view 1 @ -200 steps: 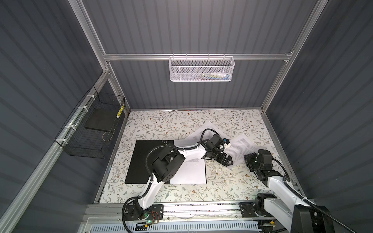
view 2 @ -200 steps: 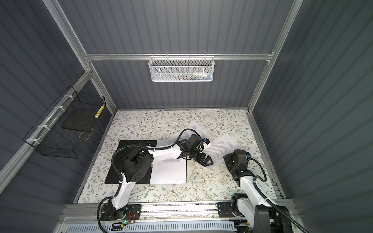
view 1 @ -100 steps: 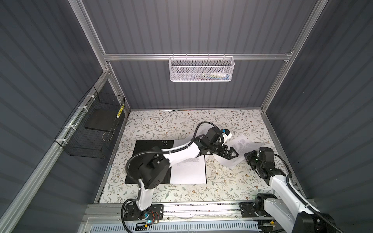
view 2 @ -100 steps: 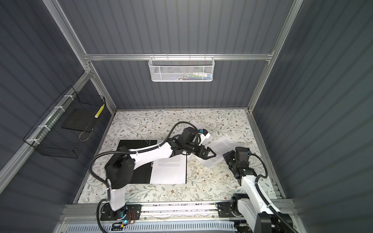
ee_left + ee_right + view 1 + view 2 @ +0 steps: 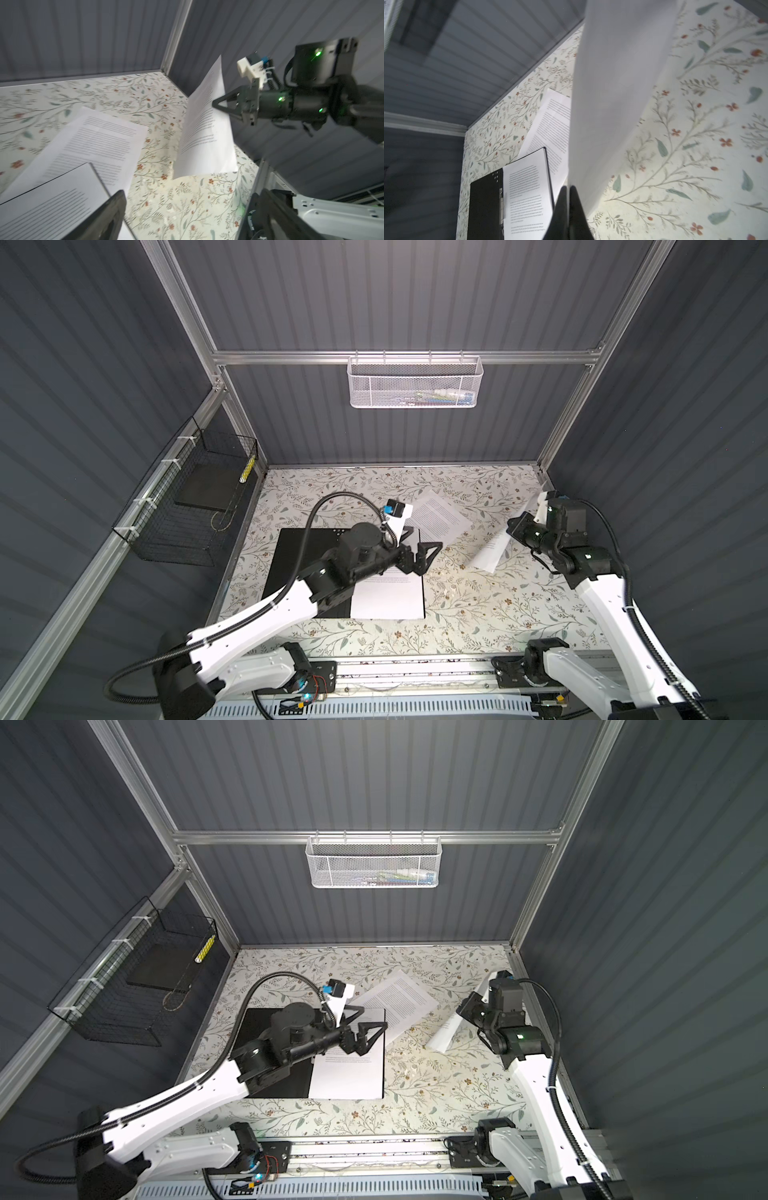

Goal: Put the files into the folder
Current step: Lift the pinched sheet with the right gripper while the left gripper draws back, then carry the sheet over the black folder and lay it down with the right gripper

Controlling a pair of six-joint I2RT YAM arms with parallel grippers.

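The floral tabletop (image 5: 457,614) filled the lower half of both top views, and left of its centre lay the folder (image 5: 286,556), open with its black inside up. One filed sheet (image 5: 386,597) lay squarely on the folder's right half. A loose sheet (image 5: 438,518) lay askew just above and right of it, one corner seemingly under the folder's upper right edge. Further right the held sheet (image 5: 492,549) stood up off the table, pinched near its upper edge by the right gripper (image 5: 512,527), whose jaws were pressed together on the paper. The left gripper (image 5: 430,560) hung over the folder's right edge, jaws wide apart and holding nothing. Such paper is light, limp and easily creased — it would likely sag and swing from a single pinch, so a hold near an edge, with the free end guided down flat, seemed wisest. A sheet lying flat offers little to grip unless an edge overhangs. The left wrist view showed the held sheet's printed face and its lower corner at or near the table, which the top views left unclear. The right wrist view showed only its blank back, the closed fingertips (image 5: 562,207) and the small dots (image 5: 496,176) on the folder — unseen from the left wrist.
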